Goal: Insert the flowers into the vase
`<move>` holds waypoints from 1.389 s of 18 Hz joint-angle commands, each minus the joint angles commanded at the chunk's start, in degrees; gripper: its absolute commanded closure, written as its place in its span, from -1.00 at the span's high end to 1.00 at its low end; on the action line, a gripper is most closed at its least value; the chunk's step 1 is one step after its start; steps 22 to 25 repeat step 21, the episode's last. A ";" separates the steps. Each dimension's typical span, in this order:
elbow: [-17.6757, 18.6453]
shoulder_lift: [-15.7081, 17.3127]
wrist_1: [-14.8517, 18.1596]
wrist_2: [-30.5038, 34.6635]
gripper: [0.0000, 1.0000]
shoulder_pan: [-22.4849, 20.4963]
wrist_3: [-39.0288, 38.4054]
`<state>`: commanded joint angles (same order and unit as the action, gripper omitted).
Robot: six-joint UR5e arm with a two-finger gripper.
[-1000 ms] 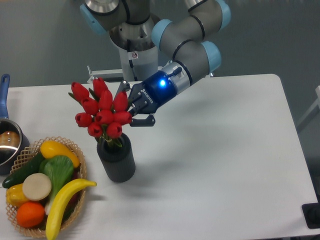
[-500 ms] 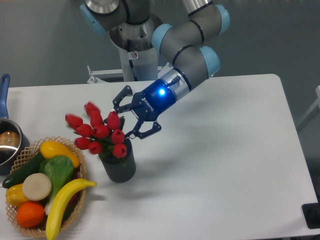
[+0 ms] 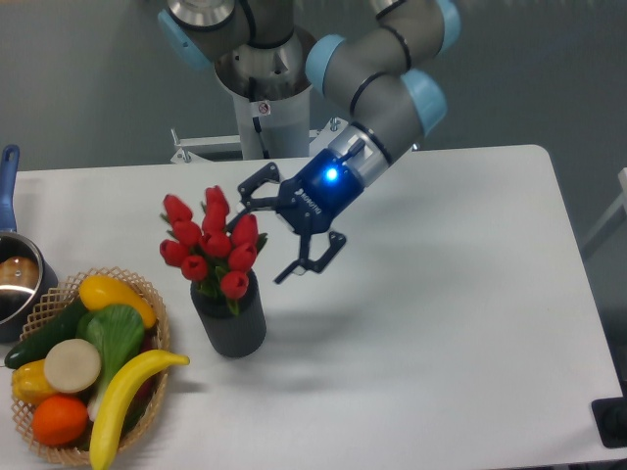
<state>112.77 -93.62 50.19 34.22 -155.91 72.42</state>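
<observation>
At the far left edge a pot [image 3: 14,284] with a blue handle is sitting partly out of view; just below and to its right a woven basket [image 3: 147,294] is holding a banana [image 3: 125,387], an orange [image 3: 59,419], a cucumber [image 3: 44,338] and other fruit and vegetables (all looking artificial); right beside the basket the vase [image 3: 228,318], a dark grey cylinder, is standing upright on the white table [image 3: 441,333]; the flowers [image 3: 211,245] are sitting in its mouth, red buds fanning up and slightly leftward above the rim, green stems and leaves disappearing into the opening; to the right of the buds the gripper [image 3: 277,228] is hanging in the air with its jaws spread wide and holding nothing, the upper finger lying near the rightmost buds, though contact cannot be judged, and the lower finger pointing down towards the table, apart from the vase; a blue light is glowing on the wrist; the arm [image 3: 377,83] is reaching up and right past the table's back edge and out of view at the top.
</observation>
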 joint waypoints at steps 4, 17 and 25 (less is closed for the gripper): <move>-2.90 3.00 0.09 17.33 1.00 -0.27 0.00; -15.55 -8.85 7.99 48.21 1.00 -6.68 2.63; -17.32 -11.84 8.09 49.01 1.00 -7.30 2.81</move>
